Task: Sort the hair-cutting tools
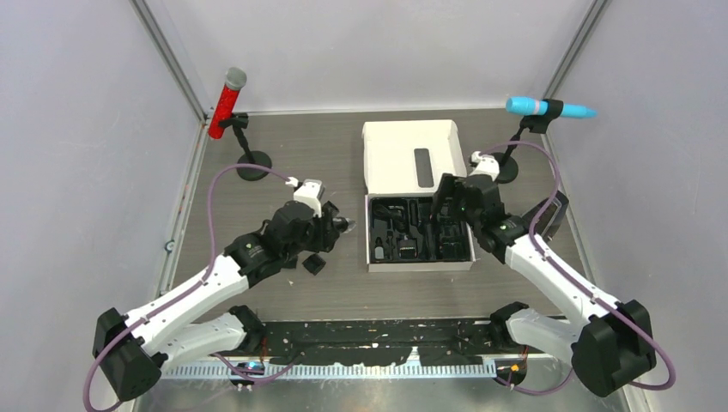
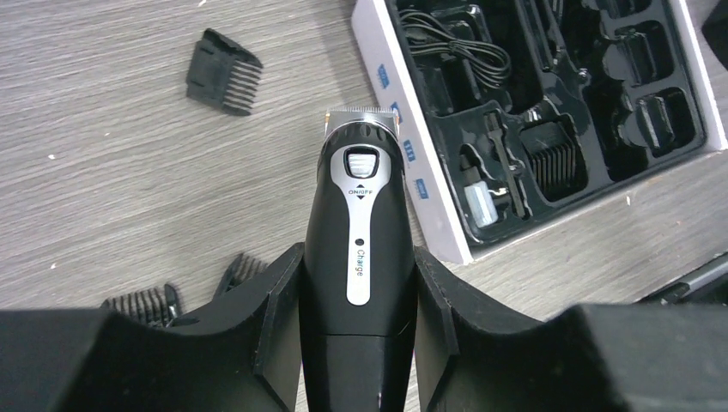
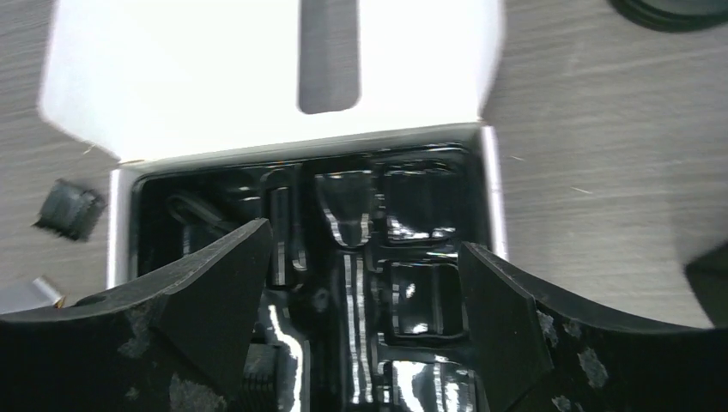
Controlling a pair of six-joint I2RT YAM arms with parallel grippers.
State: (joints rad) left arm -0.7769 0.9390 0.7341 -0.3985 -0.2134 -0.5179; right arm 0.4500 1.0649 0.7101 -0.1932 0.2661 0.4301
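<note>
My left gripper (image 1: pixel 333 225) is shut on the black-and-silver hair clipper (image 2: pixel 359 215), held by its lower body. Its blade end points at the white box's left wall. My fingers (image 2: pixel 275 300) press both of its sides. A black comb attachment (image 2: pixel 223 70) lies on the table ahead, and two more (image 2: pixel 142 305) lie under the left finger. One comb (image 1: pixel 313 263) shows below the gripper in the top view. My right gripper (image 1: pixel 451 210) hangs open and empty over the black moulded tray (image 3: pixel 412 206); its fingers (image 3: pixel 215 283) straddle the tray's pockets. A comb (image 3: pixel 69 209) lies left of the box.
The white box (image 1: pixel 371 266) has its lid (image 1: pixel 403 154) folded open toward the back. The tray (image 2: pixel 549 163) holds a cable, a plug and comb pieces. A red microphone (image 1: pixel 227 103) stands back left and a blue one (image 1: pixel 549 107) back right.
</note>
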